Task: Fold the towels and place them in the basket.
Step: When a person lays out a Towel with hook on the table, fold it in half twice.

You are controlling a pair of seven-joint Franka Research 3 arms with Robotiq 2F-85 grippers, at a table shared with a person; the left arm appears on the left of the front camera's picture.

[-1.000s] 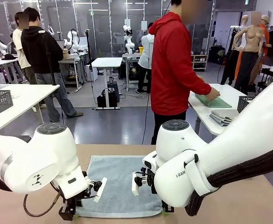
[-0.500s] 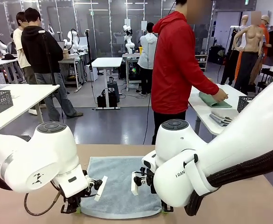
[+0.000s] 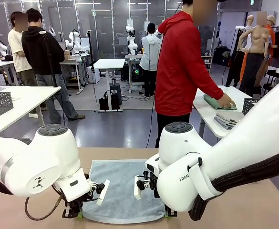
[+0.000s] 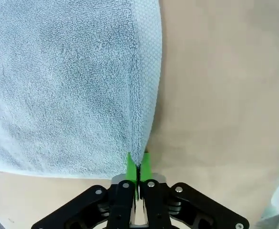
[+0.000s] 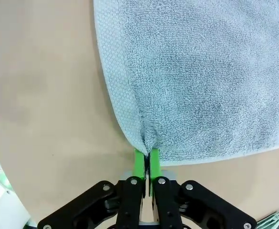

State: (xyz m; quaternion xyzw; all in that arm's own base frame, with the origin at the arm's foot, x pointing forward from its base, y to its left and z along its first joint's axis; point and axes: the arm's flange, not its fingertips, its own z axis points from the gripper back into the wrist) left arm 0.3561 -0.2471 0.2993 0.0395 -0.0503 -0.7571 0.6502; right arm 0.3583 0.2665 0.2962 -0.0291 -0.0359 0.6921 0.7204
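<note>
Towel [image 3: 122, 191], pale blue-grey, lies spread on the table [image 3: 253, 210] btw the 2 arms. Left gripper [image 4: 138, 164] is pinched tight on its near left corner. Right gripper [image 5: 147, 160] is pinched tight on the near right corner. Both corners look a bit bunched up. No fold made yet, I think, so the 1st fold is just starting. Left to do: fold it, then put it in the basket.

Towels: pale blue-grey towel [image 3: 122, 191] flat on tan surface [image 4: 225, 95], near corners pinched by left hand [image 4: 138, 160] and right hand [image 5: 145, 156]; green towel [image 3: 218, 102] folded on far white surface [image 3: 206, 113].
</note>
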